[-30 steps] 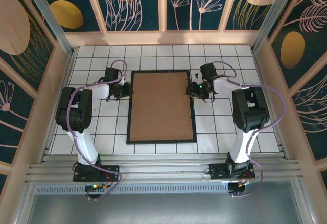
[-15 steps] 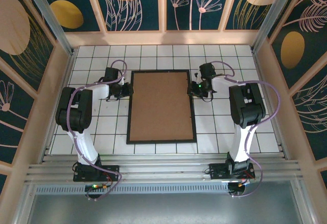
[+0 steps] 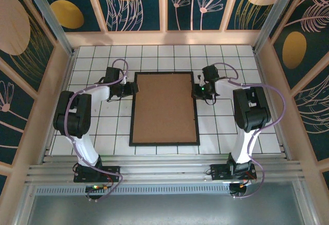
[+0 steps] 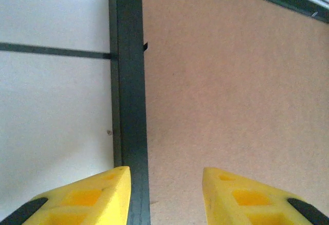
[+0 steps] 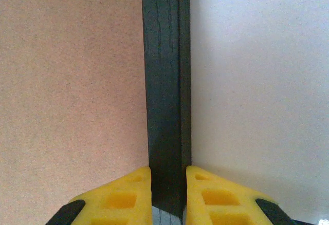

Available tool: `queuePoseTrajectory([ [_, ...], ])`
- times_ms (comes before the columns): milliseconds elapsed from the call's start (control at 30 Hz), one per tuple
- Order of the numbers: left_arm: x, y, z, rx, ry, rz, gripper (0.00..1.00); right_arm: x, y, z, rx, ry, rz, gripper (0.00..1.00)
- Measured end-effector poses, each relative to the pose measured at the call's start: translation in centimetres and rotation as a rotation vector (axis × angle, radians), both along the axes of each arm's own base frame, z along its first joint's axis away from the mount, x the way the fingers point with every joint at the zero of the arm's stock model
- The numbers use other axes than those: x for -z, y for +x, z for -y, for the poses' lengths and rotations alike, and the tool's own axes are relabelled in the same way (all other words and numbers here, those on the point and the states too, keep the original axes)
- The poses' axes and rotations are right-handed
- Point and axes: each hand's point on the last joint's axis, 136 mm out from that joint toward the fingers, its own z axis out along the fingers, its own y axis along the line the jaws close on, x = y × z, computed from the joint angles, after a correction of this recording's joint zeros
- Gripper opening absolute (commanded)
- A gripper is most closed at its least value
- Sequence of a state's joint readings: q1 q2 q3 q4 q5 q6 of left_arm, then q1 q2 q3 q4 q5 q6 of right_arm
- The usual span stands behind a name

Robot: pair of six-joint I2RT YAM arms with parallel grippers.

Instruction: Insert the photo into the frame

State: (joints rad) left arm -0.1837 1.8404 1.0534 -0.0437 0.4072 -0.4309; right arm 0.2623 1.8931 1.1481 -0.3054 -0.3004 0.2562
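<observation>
Frame flat on worktop, backing board up. Right fingers clamp right rail; left fingers apart, astride left rail. Step looks like two-sided grab; next needs left closing, then level lift.

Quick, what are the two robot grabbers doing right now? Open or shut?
Left gripper: open, astride the edge of the thin black rectangular picture frame.
Right gripper: closed on the frame's other edge.
</observation>
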Motion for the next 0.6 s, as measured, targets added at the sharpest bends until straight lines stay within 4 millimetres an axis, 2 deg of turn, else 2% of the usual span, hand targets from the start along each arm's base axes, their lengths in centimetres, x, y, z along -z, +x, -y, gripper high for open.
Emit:
queuePoseTrajectory([
  [233, -0.4, 1.0, -0.8, -0.036, 0.042, 0.021, 0.37, 0.0, 0.0, 0.0, -0.013, -0.001, 0.005, 0.19],
  [600, -0.7, 4.6, -1.3, -0.071, 0.104, 0.043, 0.29, -0.1, 0.0, 0.0, -0.015, -0.001, 0.003, 0.19],
])
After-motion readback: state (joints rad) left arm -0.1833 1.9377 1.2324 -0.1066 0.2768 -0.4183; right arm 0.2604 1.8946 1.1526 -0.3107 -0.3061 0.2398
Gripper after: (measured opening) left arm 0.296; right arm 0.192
